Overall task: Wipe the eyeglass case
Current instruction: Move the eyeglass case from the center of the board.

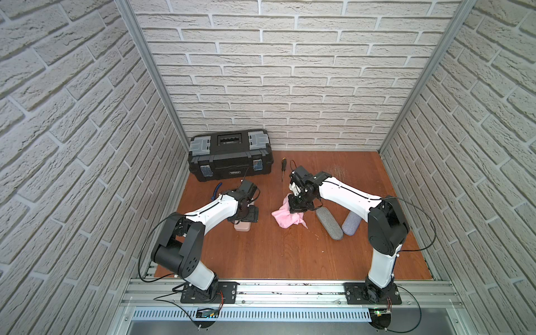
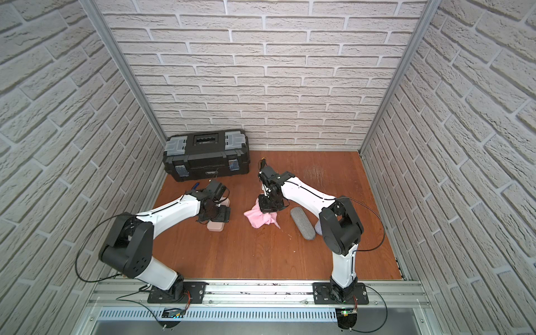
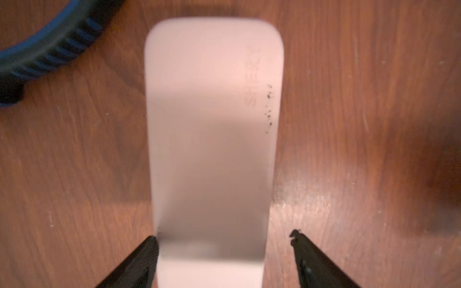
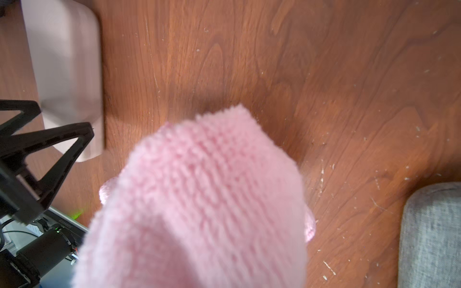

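A pale pink eyeglass case (image 1: 242, 226) (image 2: 215, 227) lies on the wooden table left of centre. My left gripper (image 1: 247, 215) (image 2: 219, 214) (image 3: 224, 237) stands open over the case's near half, one finger on each long side. One fingertip (image 3: 152, 245) touches the case (image 3: 212, 124); a gap separates the opposite one from it. Dark specks (image 3: 269, 107) dot the lid. My right gripper (image 1: 298, 206) (image 2: 269, 206) is shut on a pink cloth (image 1: 285, 218) (image 2: 261, 219) (image 4: 212, 199), which hangs to the table and hides the jaws in the right wrist view.
Two grey fabric cases (image 1: 329, 222) (image 1: 351, 223) lie by the right arm. A black toolbox (image 1: 230, 155) stands at the back left, a screwdriver (image 1: 283, 168) beside it. Blue-handled pliers (image 1: 216, 191) (image 3: 50, 49) lie just behind the pink case. Brick walls enclose three sides.
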Controlling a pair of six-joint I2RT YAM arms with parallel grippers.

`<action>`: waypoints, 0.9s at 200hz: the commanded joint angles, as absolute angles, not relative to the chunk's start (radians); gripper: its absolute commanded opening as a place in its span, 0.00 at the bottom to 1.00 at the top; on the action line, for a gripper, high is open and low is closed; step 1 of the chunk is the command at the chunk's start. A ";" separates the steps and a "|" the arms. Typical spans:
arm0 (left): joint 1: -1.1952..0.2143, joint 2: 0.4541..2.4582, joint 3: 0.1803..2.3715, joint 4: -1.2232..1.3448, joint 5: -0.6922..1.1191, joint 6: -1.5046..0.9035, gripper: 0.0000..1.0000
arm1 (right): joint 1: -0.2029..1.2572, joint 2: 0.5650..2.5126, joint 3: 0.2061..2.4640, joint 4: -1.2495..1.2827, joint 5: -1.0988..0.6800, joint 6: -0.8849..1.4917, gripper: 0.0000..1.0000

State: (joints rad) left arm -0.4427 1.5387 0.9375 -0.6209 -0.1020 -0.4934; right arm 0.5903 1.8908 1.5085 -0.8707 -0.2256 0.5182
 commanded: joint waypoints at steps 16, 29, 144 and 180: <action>-0.430 1.499 0.914 -0.592 -0.082 -0.448 0.86 | 0.584 1.896 1.501 -0.851 -0.241 0.512 0.02; -0.428 1.508 0.912 -0.591 -0.075 -0.432 0.87 | 0.583 1.881 1.498 -0.849 -0.238 0.514 0.02; -0.412 1.573 0.825 -0.449 -0.011 -0.430 0.71 | 0.565 1.854 1.458 -0.819 -0.246 0.523 0.02; -0.531 1.556 0.827 -0.404 -0.032 -0.345 0.63 | 0.532 1.837 1.448 -0.840 -0.233 0.504 0.02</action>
State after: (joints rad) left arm -0.4427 1.5623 0.8436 -0.4808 -0.0574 -0.4194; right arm 0.5579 1.8900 1.4525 -0.8413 -0.2340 0.5179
